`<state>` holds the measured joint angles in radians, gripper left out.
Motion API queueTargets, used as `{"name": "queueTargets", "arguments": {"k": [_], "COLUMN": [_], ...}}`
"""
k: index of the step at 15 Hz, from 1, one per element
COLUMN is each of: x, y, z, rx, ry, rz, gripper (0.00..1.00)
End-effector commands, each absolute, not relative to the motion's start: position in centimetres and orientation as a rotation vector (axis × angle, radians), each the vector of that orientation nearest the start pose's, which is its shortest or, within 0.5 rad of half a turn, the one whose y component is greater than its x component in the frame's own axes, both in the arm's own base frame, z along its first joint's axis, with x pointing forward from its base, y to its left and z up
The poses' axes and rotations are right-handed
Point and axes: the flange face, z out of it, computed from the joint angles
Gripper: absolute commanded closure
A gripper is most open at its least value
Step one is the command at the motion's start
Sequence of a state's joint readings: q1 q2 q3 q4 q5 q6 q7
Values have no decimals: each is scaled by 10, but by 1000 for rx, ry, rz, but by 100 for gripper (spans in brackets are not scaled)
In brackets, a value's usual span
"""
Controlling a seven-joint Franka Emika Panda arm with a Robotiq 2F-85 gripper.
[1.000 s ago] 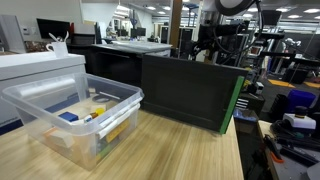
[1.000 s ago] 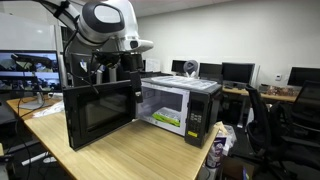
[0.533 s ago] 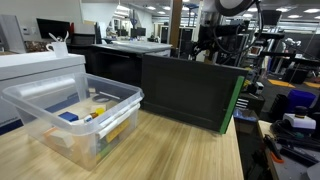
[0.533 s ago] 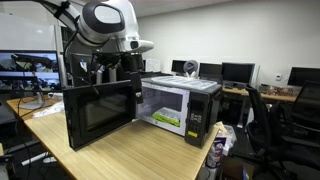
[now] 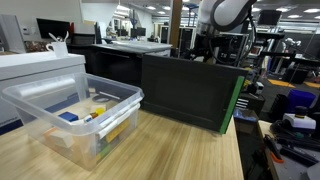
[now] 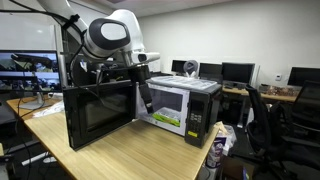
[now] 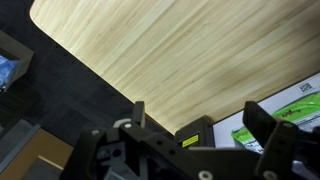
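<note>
A black microwave (image 6: 190, 105) stands on the wooden table (image 6: 130, 155) with its door (image 6: 100, 112) swung wide open. A green package (image 6: 168, 120) lies inside the cavity and also shows at the right edge of the wrist view (image 7: 300, 100). My gripper (image 6: 146, 92) hangs open and empty just in front of the cavity, beside the door's hinge-side top edge. In the wrist view the gripper (image 7: 198, 108) looks down on the table top (image 7: 180, 50), with nothing between the two fingers (image 7: 258, 118). From the opposite side the door (image 5: 190, 92) hides most of the gripper (image 5: 206, 52).
A clear plastic bin (image 5: 70, 118) holding several small items sits on the table next to a white appliance (image 5: 40, 65). A snack bag (image 6: 215, 150) stands at the table corner. Office chairs (image 6: 275, 115) and monitors (image 6: 235, 72) surround the table.
The arm has swung down and toward the microwave opening; the gripper now hangs lower, in front of the cavity. The jaws stay open. Door and package have not moved.
</note>
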<state>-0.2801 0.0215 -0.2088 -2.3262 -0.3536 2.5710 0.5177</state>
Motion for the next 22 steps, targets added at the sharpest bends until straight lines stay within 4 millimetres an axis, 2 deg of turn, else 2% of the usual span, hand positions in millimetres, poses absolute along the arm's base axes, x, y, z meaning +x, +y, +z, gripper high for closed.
{"name": "queueTargets", "arguments": {"k": [1,5,9,15,22], "x": [475,474,476,492,493], "y": [-250,-244,-226,-222,-220], "z": [337,323,309,311,315], "rx": [-3144,-3139,-3112,-3062,-3054], "ry": [1028,798,628,532,542], "rz": [-515,-672,-680,-756,-731], "gripper": [0,0,0,0,0]}}
